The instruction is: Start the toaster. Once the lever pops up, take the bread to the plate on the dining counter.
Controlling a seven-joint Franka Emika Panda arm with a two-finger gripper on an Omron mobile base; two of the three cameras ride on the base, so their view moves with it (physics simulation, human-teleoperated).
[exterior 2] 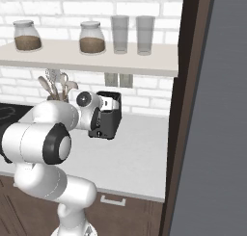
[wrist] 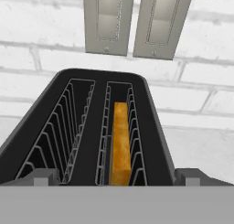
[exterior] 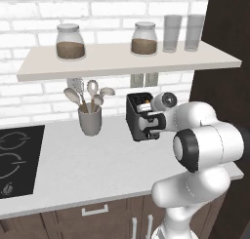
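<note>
The dark grey toaster (exterior: pixel 135 117) (exterior 2: pixel 112 120) stands on the white worktop below the shelf. From the hand view I look down into the toaster (wrist: pixel 91 127) and its two slots. The bread (wrist: pixel 120 145) sits deep in the right slot, golden crust edge up; the left slot holds nothing. My gripper (exterior: pixel 153 124) (exterior 2: pixel 98 121) (wrist: pixel 116 177) hangs at the toaster's near narrow end, open, with its fingertips (wrist: pixel 42 176) spread about as wide as the toaster. The lever is hidden behind my hand. The plate and the dining counter are out of view.
A grey utensil cup (exterior: pixel 90 120) stands left of the toaster, and a black hob (exterior: pixel 14 160) lies further left. The shelf (exterior: pixel 122 60) above carries jars and glasses. Two wall switches (wrist: pixel 109 19) sit behind the toaster. A tall dark cabinet (exterior 2: pixel 193 110) closes the right side.
</note>
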